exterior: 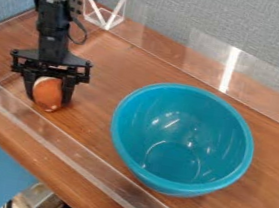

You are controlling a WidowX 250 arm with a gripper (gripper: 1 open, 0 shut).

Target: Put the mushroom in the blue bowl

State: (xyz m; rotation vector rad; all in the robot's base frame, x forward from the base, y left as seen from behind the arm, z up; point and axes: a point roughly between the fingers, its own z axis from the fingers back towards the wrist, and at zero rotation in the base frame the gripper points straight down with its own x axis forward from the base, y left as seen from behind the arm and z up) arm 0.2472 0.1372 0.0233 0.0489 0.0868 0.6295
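Mushroom, low on wooden worktop left of blue bowl, clamped in closed tool; risk: glossy rounded cap slipping free during lift.

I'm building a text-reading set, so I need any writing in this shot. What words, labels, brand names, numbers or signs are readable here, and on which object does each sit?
None: no text can be read anywhere in this view.
blue bowl: plain glossy surface, no label or mark.
mushroom: no print visible.
gripper: black, no legible marking at this size.
wooden table: bare wood, no sign.
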